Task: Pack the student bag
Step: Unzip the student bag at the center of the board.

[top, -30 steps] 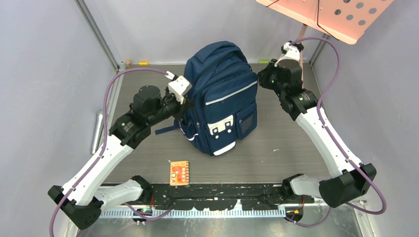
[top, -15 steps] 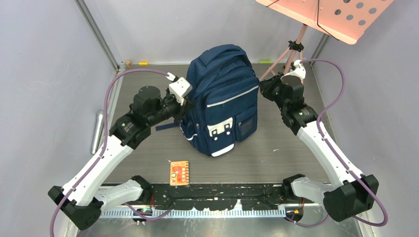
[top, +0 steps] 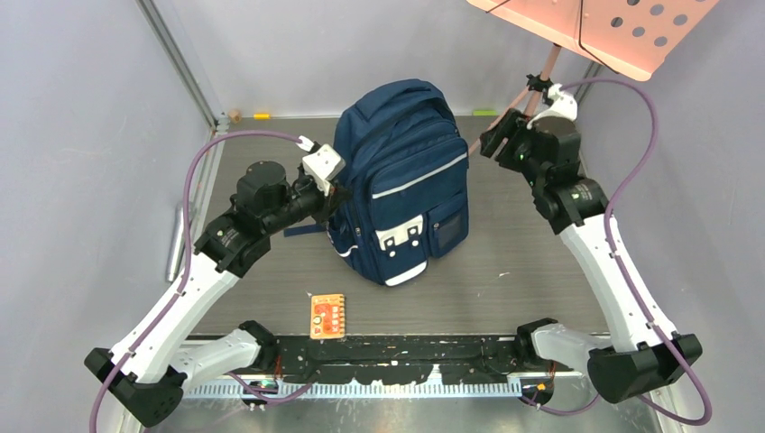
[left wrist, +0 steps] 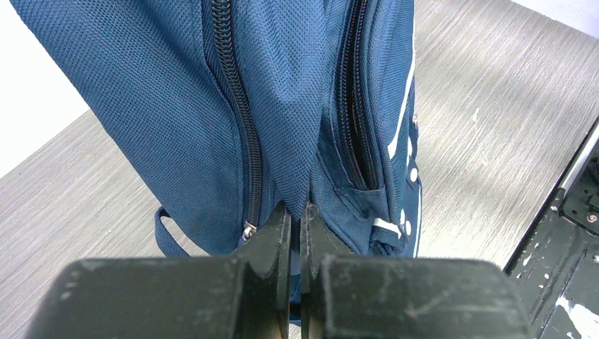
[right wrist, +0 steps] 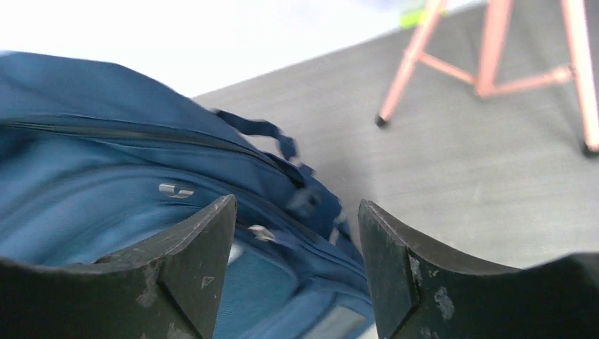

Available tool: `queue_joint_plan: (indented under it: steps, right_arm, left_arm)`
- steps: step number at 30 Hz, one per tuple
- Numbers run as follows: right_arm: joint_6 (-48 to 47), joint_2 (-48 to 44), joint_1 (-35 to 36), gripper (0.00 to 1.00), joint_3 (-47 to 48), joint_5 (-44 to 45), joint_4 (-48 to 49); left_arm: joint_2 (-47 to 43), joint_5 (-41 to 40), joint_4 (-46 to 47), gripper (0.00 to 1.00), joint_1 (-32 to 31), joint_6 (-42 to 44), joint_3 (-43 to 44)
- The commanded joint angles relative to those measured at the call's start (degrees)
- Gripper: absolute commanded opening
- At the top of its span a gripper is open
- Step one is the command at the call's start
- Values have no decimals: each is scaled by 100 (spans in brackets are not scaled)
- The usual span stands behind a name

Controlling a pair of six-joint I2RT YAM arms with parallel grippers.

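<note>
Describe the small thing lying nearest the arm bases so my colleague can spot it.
Start at the navy student bag standing mid-table. Toward the near edge, slightly left, a small flat card lies just short of the black rail. It alone is bright orange, with pale dots.

A robotics lab test cell: a dark grey wood-grain table (top: 528, 248) is boxed in by plain pale lilac walls (top: 81, 135) with a bare metal corner post (top: 179, 63); two white-and-black robot arms (top: 194, 281) (top: 613, 262) trailing purple cables (top: 188, 207) stand on a black mounting rail (top: 397, 348) along the table's near edge; a pink perforated metal panel (top: 622, 27) overhangs the far right corner.
</note>
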Motion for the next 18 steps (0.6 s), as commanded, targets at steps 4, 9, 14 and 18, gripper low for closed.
queue_joint_plan:
  steps: [4,9,14,18]
  right_arm:
    - [-979,152,422,72,1041,-1665,516]
    - [-1563,344,943,77,1117,-3405,933]
    - [-1927,721,1341,77,1514,-3289,388]
    - [-1900,706,1504,74,1447,-2896,247]
  left_arm:
    - [-134,188,224,0,47,23,29]
    - [-109,247,234,0,47,-11,47]
    - [-85,258,225,0,47,-28,56]
    - [-85,226,225,0,50,-28,47]
